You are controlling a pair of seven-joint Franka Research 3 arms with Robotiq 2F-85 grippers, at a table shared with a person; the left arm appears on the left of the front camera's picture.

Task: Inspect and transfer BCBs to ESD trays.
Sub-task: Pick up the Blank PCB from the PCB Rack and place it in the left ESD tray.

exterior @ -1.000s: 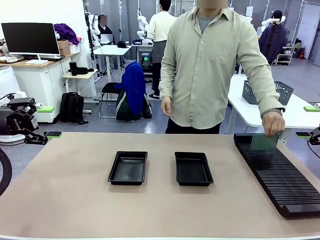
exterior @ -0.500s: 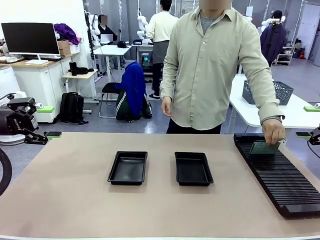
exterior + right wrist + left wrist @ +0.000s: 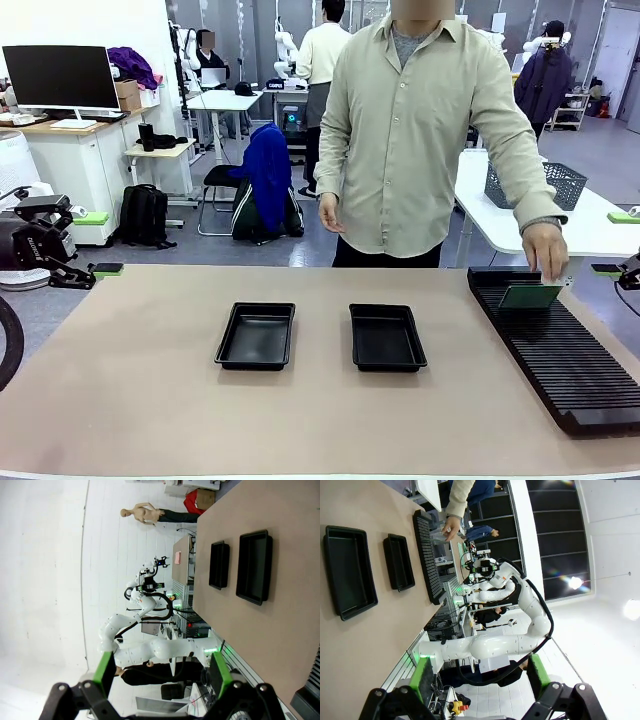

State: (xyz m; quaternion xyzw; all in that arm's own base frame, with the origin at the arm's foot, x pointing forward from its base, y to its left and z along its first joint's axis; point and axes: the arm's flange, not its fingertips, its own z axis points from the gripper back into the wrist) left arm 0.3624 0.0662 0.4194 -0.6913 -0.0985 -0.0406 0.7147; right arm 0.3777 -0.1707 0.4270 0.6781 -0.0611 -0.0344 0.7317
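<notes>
Person's hand touches a BCB standing in the black rack.
The arm reaches down, and the hand is a little higher than a moment ago. The left gripper and right gripper are wide apart, holding nothing. The ESD trays lie mid-table.

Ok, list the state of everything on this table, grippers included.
Left shallow black plastic tray: empty.
Right shallow black plastic tray: empty.
Dark green flat rectangular board: on edge in the rack, held by the person's hand.
Long black ribbed rack: holds just that board.
Left gripper: open, empty.
Right gripper: open, empty.
</notes>
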